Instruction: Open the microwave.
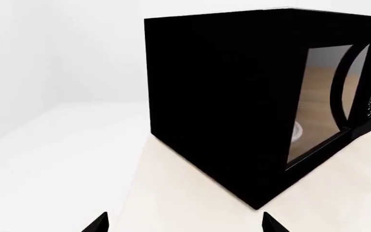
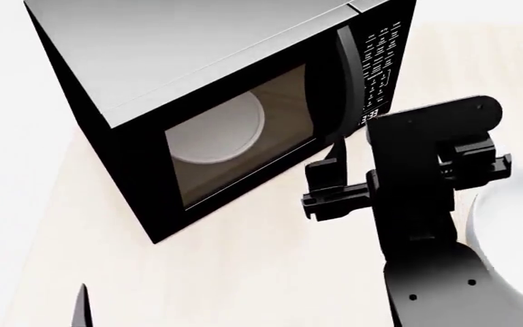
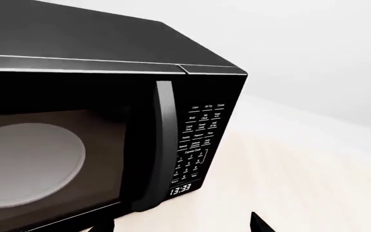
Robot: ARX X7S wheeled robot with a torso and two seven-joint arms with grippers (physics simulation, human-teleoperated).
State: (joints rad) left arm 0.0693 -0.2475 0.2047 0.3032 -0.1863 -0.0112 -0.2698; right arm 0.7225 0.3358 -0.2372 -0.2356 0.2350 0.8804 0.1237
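We see the microwave (image 2: 216,82) standing on a pale, cream-coloured countertop (image 2: 243,272), turned at an angle so that its grey top and its front both face the head camera. Its door appears closed, flush with the front of the black body. Through the tinted window (image 2: 234,136) the round white turntable (image 2: 218,129) shows against a brownish interior. The vertical handle (image 3: 163,140) runs down the door's edge just beside the button panel (image 3: 198,140), whose white labels are too small for us to read; at the foot of the panel the digital clock (image 3: 180,189) reads 13:33. In the head view our right arm (image 2: 425,177) is raised in front of the panel side of the oven, and the right gripper (image 2: 329,180) sits near the lower end of the handle; whether it touches the handle we cannot tell. From the right wrist camera only two dark fingertips (image 3: 258,223) poke in at the frame's edge with a wide gap between them and nothing held, so the jaws stand apart. Our left gripper (image 2: 30,306) hangs low over the countertop, well apart from the oven; its two pointed fingertips (image 1: 98,223) are spread with nothing between them. The left wrist camera looks across the counter at the microwave's plain black side wall (image 1: 211,96), with the door window seen at a sharp slant. A curved white object (image 2: 506,238) lies at the head view's right edge, partly hidden behind the right arm.
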